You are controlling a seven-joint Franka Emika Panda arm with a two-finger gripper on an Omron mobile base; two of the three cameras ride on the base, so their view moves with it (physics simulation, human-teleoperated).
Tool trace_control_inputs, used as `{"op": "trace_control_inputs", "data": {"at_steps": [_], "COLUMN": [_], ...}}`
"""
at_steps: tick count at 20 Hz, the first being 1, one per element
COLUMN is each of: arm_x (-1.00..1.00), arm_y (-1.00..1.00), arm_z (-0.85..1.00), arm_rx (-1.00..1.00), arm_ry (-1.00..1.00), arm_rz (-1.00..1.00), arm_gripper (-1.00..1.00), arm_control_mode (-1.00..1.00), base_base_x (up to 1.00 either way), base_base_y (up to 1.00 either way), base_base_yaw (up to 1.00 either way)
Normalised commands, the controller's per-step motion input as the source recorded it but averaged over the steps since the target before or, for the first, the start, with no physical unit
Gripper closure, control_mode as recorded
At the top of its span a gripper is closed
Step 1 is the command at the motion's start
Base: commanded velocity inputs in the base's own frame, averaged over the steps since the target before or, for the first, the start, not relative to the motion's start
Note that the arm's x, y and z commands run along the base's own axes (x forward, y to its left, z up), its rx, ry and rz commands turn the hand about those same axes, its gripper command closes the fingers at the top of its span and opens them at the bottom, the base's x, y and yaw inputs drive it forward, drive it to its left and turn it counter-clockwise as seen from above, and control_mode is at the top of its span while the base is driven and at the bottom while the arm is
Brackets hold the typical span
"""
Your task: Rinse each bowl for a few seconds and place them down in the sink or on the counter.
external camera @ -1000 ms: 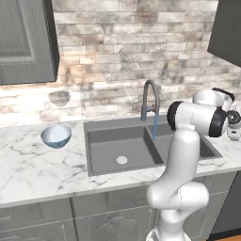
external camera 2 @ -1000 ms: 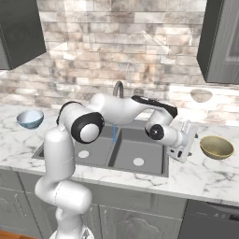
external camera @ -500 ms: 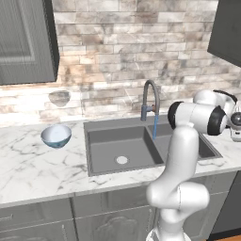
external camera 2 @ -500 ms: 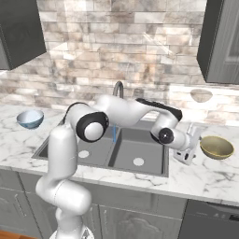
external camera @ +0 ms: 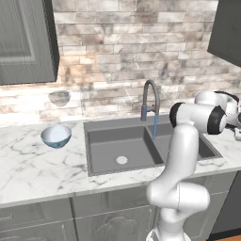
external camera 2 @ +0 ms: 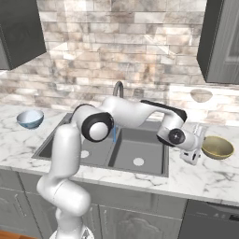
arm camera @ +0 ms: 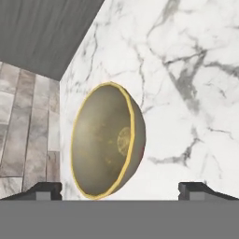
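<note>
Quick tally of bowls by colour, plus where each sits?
Pale blue bowl: 1, on the counter left of the sink
Olive-tan bowl: 1, on the counter right of the sink
Total: 2

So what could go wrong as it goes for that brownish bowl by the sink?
The olive-tan bowl sits free on the marble counter, and the gripper is close beside it with jaws wide open. A sideways nudge could slide the bowl instead of catching its rim. Water is running from the faucet into the sink, so a wet, glossy bowl might slip. The pale blue bowl waits far across, a long reach.
</note>
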Motion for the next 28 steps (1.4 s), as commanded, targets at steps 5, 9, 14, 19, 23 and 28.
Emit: {"op": "trace_control_inputs", "data": {"at_steps": [5, 9, 14, 19, 23, 28], "arm_x": [0.23, 0.24, 0.18, 0.16, 0.16, 0.13], "arm_y": [-0.08, -0.02, -0.05, -0.07, -0.17, -0.17], "arm_z": [-0.03, -0.08, -0.08, -0.07, -0.03, -0.04], "arm_rx": [0.03, 0.03, 0.03, 0.03, 0.03, 0.03], "arm_ry": [0.00, 0.00, 0.00, 0.00, 0.00, -0.01], "arm_rz": [0.04, 0.02, 0.01, 0.01, 0.00, 0.00], "arm_gripper": [-1.00, -1.00, -1.00, -1.00, -1.00, -1.00], "arm_control_mode": [-1.00, -1.00, -1.00, -1.00, -1.00, -1.00], "base_base_x": [0.00, 0.00, 0.00, 0.00, 0.00, 0.00], "base_base_y": [0.00, 0.00, 0.00, 0.00, 0.00, 0.00], "base_base_yaw": [0.00, 0.00, 0.00, 0.00, 0.00, 0.00]}}
